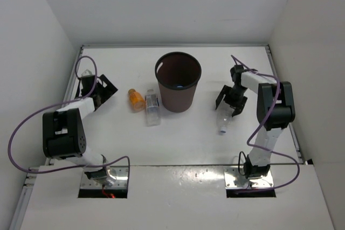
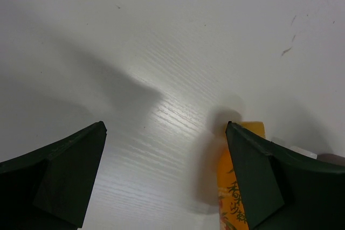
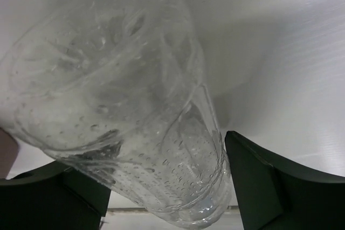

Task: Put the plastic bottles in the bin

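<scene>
The dark brown bin point(image 1: 178, 94) stands upright at the table's middle back. A small blue spot point(image 1: 178, 85) shows inside it; I cannot tell what it is. The orange bottle point(image 1: 136, 99) and the clear bottle with whitish label point(image 1: 152, 108) lie left of the bin. My left gripper point(image 1: 99, 84) is open and empty, left of the orange bottle, whose body shows behind the right finger in the left wrist view point(image 2: 233, 192). My right gripper point(image 1: 230, 103) is open, its jaws straddling the base end of the plain clear bottle point(image 1: 223, 119), which fills the right wrist view point(image 3: 124, 106).
White walls enclose the table on the left, back and right. A seam runs across the table point(image 1: 178, 165) near the arm bases. Purple cables loop beside each arm.
</scene>
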`<state>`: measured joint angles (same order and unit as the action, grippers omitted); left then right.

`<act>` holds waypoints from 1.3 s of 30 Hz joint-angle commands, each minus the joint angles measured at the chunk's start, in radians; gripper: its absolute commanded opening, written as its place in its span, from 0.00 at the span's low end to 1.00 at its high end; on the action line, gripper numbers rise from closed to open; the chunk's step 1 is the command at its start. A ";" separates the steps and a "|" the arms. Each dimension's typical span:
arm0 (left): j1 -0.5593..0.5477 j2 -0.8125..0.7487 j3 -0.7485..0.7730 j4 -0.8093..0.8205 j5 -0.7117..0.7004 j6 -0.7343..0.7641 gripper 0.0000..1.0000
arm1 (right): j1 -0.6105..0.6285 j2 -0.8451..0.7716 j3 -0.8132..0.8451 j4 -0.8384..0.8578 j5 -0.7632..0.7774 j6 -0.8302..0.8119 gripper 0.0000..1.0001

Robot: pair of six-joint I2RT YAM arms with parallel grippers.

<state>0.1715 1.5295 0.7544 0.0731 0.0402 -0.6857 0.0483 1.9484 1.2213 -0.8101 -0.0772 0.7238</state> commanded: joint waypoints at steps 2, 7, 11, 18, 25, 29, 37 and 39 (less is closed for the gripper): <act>-0.006 -0.051 -0.010 0.036 0.007 0.015 1.00 | -0.004 -0.017 -0.015 0.037 -0.084 0.016 0.76; -0.006 -0.060 -0.020 0.036 0.007 0.025 1.00 | -0.013 -0.074 0.043 0.025 -0.053 0.034 0.57; -0.006 -0.060 -0.020 0.036 0.007 0.025 1.00 | -0.024 -0.127 0.180 -0.037 -0.006 0.034 0.49; -0.006 -0.060 -0.050 0.057 0.018 0.034 1.00 | -0.034 -0.256 0.456 -0.025 -0.024 0.052 0.36; -0.006 -0.060 -0.059 0.077 0.036 0.034 1.00 | -0.011 -0.345 0.626 0.106 -0.055 0.052 0.36; -0.006 -0.060 -0.069 0.088 0.036 0.034 1.00 | 0.034 -0.361 0.668 0.215 -0.133 0.028 0.33; -0.006 -0.060 -0.078 0.097 0.036 0.034 1.00 | 0.232 -0.277 0.727 0.364 -0.195 -0.020 0.33; -0.006 -0.060 -0.078 0.097 0.036 0.034 1.00 | 0.295 -0.237 0.762 0.318 -0.184 -0.062 0.33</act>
<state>0.1715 1.5013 0.6823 0.1287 0.0650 -0.6586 0.2699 1.6722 1.9350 -0.5385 -0.2455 0.7208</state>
